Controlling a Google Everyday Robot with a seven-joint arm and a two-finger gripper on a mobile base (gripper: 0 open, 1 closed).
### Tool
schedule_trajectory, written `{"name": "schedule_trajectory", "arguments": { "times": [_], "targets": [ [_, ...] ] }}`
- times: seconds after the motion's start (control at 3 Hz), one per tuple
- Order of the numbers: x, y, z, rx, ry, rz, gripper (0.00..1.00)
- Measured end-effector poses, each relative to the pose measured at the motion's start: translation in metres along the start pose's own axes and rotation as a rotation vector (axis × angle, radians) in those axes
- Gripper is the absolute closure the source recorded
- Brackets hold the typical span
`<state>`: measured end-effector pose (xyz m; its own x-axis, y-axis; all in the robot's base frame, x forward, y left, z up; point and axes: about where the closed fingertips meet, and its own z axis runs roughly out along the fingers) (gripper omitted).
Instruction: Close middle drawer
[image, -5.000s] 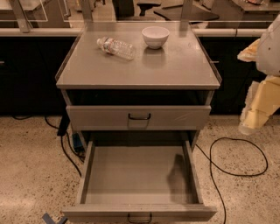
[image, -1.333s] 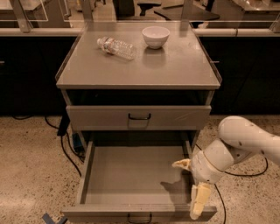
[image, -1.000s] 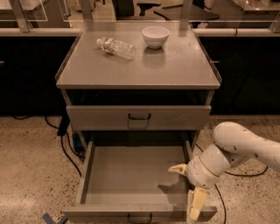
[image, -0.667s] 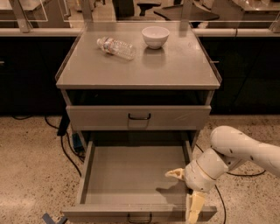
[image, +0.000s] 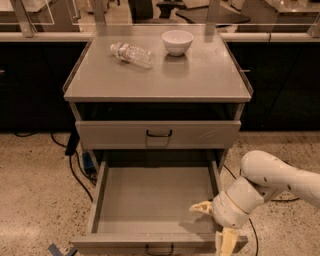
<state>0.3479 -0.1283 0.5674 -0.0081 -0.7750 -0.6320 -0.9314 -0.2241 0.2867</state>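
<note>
The middle drawer (image: 155, 200) is pulled far out of the grey cabinet and holds nothing. Its low front panel with a small dark loop handle (image: 159, 248) is at the bottom edge of the view. My gripper (image: 215, 225) is at the drawer's front right corner and is open. One cream finger (image: 202, 207) is over the drawer's inside. The other finger (image: 226, 242) hangs in front of the front panel. The panel's right end lies between them. My white arm (image: 280, 180) comes in from the right.
The upper drawer (image: 159, 134) is shut. On the cabinet top (image: 200, 75) lie a clear plastic bottle (image: 132, 53) and a white bowl (image: 177, 41). Cables (image: 75, 165) run over the speckled floor left and right of the cabinet. Dark cabinets stand behind.
My arm came down from the right side to the open drawer's front right corner, then crept left and lower. The drawer has not moved.
</note>
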Motion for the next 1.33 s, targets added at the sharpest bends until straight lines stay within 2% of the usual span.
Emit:
{"name": "schedule_trajectory", "arguments": {
  "times": [0.67,1.33],
  "targets": [
    [0.003,0.01,0.019,0.058,0.092,0.004,0.0],
    [0.009,0.025,0.056,0.028,0.125,0.031,0.0]
  ]
}}
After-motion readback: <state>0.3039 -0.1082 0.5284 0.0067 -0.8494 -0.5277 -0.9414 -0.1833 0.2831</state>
